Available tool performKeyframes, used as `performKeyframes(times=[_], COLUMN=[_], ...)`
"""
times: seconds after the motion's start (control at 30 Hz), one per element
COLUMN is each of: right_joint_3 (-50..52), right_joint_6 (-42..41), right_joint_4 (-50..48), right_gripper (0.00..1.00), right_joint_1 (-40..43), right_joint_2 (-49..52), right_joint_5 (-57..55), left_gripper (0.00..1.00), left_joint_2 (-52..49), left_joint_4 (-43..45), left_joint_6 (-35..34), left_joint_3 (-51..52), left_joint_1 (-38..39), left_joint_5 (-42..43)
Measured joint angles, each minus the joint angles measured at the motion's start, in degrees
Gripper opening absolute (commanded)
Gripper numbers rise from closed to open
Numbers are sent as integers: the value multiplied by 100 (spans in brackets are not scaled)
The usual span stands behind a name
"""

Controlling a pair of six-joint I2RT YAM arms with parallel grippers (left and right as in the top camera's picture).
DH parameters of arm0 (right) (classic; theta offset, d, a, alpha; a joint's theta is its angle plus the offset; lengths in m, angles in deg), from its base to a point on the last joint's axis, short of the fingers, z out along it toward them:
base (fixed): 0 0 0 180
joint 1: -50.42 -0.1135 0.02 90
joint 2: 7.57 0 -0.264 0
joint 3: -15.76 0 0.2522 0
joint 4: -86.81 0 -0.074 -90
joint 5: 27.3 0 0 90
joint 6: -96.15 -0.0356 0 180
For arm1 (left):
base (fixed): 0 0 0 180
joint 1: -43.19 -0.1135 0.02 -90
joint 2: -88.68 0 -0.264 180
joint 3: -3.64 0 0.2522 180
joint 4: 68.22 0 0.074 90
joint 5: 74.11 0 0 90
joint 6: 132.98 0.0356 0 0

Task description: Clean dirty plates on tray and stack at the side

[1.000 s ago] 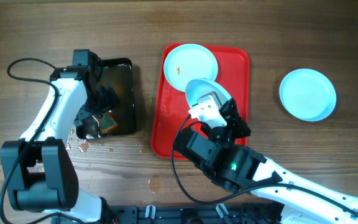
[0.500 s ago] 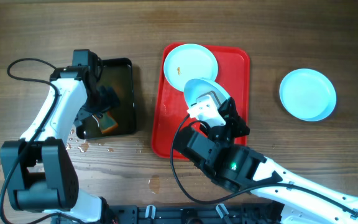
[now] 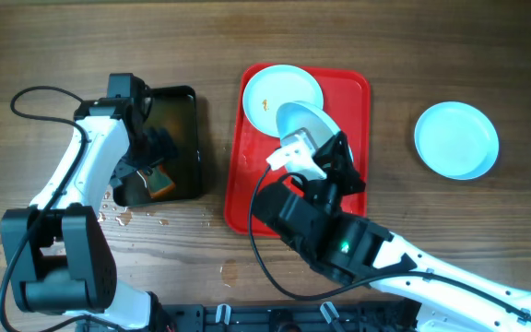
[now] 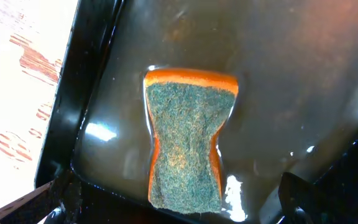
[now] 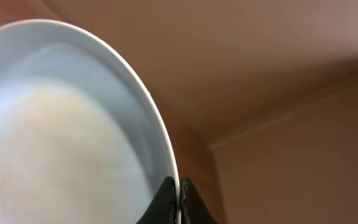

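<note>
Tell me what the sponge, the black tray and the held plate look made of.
Sponge: orange foam under a coarse green scouring layer, fibrous, wet. Black tray: probably plastic, glossy, with bright highlights on its rim. Held plate: smooth, pale blue, faint sheen; plastic or glazed ceramic, cannot tell.

We see a pale-blue plate (image 3: 289, 88) with an orange smear (image 3: 265, 103) on the red tray (image 3: 355, 101); left of it, an orange-and-green sponge (image 4: 185, 143).
</note>
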Motion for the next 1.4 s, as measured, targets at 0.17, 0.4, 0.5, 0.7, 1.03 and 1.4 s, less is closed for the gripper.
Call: performKeyframes(times=[0.17, 0.4, 0.5, 0.7, 1.03, 1.4], right_joint_3=[0, 0, 0, 0, -11, -11], right_joint_6=[409, 518, 522, 516, -1331, -3235], right_joint_4=[-170, -173, -173, -173, 1150, 1786], right_gripper=[4, 4, 4, 4, 4, 4], right_joint_1=[2, 2, 2, 2, 439, 4044], right_joint_2=[28, 50, 66, 76, 87, -682], right_joint_5=[-177, -197, -197, -197, 1556, 5270], left_gripper=[100, 100, 100, 100, 100, 100], left_joint_2=[0, 0, 0, 0, 0, 0], left_joint_4=[0, 0, 0, 2, 2, 2], left_joint_6=[0, 0, 0, 0, 0, 0], left_joint_3=[0, 0, 0, 0, 0, 0], left_joint_1=[0, 0, 0, 0, 0, 0], left_joint_5=[0, 0, 0, 0, 0, 22])
